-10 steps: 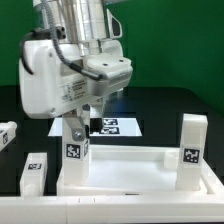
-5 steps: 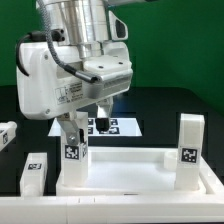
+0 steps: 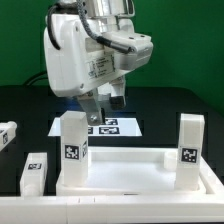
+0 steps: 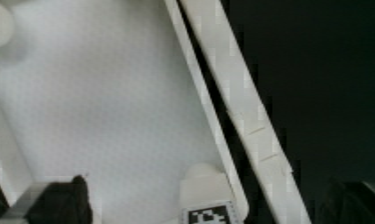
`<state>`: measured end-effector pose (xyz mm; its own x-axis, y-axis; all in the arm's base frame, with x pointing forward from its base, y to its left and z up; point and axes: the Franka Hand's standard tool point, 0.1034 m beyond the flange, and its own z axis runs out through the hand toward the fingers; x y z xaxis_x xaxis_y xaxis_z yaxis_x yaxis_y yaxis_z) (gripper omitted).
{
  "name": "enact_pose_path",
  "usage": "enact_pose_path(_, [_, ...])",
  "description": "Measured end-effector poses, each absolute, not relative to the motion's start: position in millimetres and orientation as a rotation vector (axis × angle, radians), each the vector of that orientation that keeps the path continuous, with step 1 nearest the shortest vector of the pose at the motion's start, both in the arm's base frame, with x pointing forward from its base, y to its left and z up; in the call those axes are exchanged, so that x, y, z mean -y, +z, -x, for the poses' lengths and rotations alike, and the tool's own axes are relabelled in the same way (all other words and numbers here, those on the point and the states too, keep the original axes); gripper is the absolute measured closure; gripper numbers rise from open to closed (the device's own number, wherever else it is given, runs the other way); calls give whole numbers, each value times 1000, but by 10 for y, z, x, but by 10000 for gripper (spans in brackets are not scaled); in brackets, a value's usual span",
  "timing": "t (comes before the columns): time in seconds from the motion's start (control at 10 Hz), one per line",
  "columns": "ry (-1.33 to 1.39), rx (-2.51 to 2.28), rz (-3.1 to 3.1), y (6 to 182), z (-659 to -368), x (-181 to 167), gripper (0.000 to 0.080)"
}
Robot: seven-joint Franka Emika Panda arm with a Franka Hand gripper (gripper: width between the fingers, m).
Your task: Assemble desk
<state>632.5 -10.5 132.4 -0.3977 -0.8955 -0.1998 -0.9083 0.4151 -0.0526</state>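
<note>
STATE: end effector spread wide, empty, hovering just above first leg | DESK: tabletop lies rim-up on counter, presenting corner sockets; first leg upright in corner at exterior view's left, second leg upright at exterior view's right | PENDING: loose legs beside tabletop, judged next to fit.

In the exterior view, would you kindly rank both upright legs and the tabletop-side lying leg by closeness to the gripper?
1. Upright white blocky leg, the exterior view's left, by the gripper.
2. Too close to call: lying white leg, farther left; upright white leg, that view's right.
</note>
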Motion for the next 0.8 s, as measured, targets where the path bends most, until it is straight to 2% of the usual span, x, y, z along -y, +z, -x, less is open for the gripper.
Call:
enact_pose_path(0.3, [100,-2348,1794,1330,-6245,-10,151])
enact_pose_path(0.5, [174,-2266,1958,1342,-5920,-174,151])
enact_pose_path(0.8, [176,-2261,1974,1335,-5902,-197,151])
